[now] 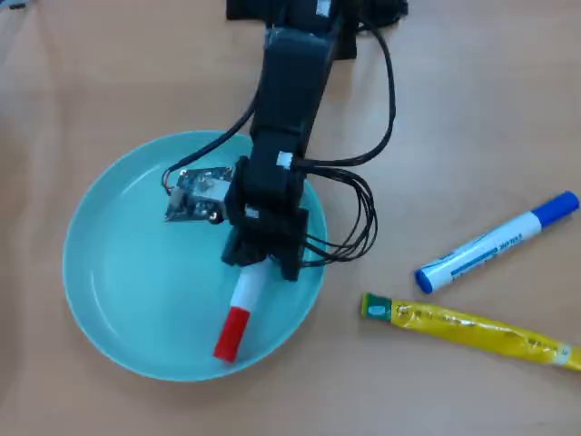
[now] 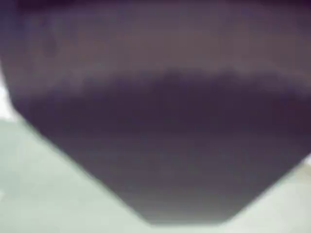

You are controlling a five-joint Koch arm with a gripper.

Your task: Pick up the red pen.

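Note:
In the overhead view the red pen (image 1: 238, 313) lies slanted inside the teal bowl (image 1: 109, 272), with its red cap toward the bowl's lower rim. Its white barrel runs up under my black gripper (image 1: 261, 265), which hangs directly over the pen's upper end. The jaws straddle the barrel, but the gripper body hides the tips, so I cannot see whether they press on it. The wrist view is a dark blurred shape with pale teal at the lower corners; no pen is recognisable there.
On the wooden table right of the bowl lie a white marker with a blue cap (image 1: 497, 242) and a yellow tube-like packet with a green end (image 1: 467, 328). Black cables (image 1: 359, 213) loop beside the arm over the bowl's right rim.

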